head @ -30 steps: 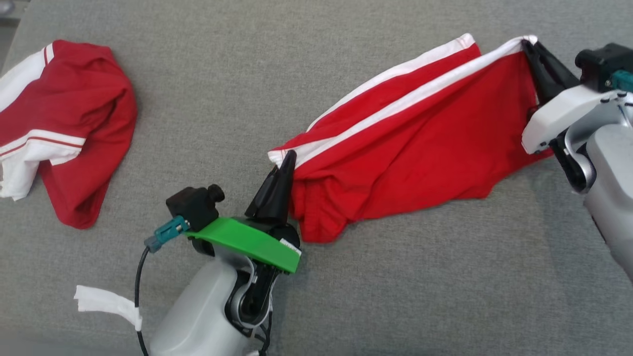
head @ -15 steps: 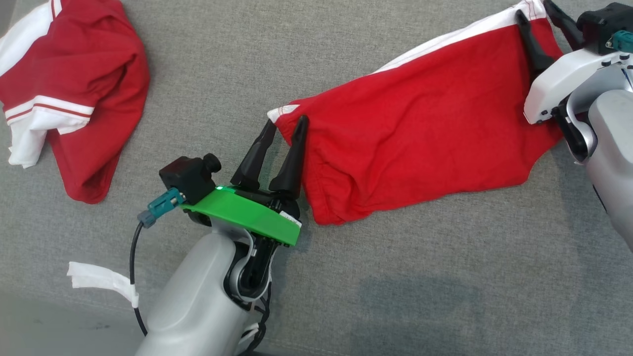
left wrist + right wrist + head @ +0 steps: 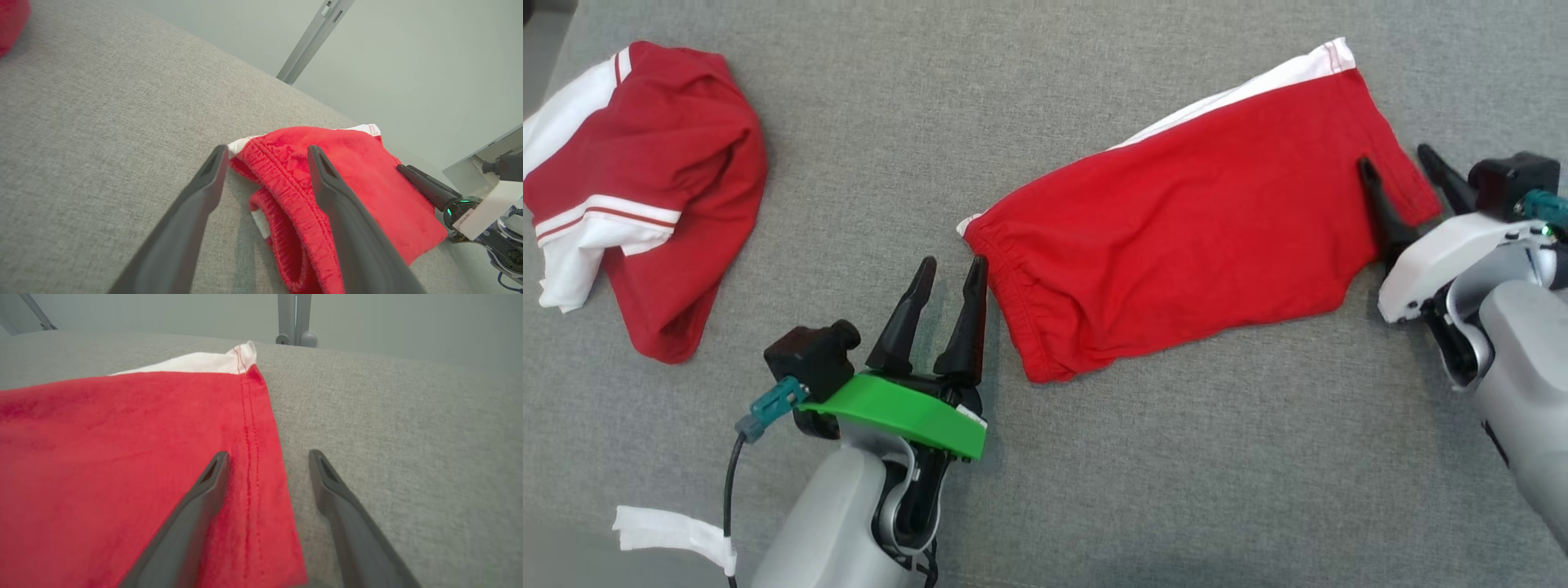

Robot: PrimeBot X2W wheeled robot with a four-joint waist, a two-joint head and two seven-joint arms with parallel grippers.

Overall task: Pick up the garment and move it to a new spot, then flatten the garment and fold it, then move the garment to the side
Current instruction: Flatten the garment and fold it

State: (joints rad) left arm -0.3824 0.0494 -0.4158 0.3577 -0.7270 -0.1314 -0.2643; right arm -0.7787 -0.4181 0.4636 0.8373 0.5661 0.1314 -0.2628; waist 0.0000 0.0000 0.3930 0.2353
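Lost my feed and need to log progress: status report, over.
Open, gripping nothing: left tool, right tool. Flat between them: red shorts. Far left, out of the way: second red garment.

Red garment [image 3: 1176, 220], white stripe; grey surface [image 3: 1176, 474]

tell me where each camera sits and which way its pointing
Head view: high on the robot, facing down at the grey surface; red shorts in the middle, left gripper and right gripper at either end, both open.
Left wrist view: low behind its own fingers, facing the elastic waistband.
Right wrist view: low behind its own fingers, facing along the leg hem.
Shared: head and left wrist views both show the right gripper by the shorts.
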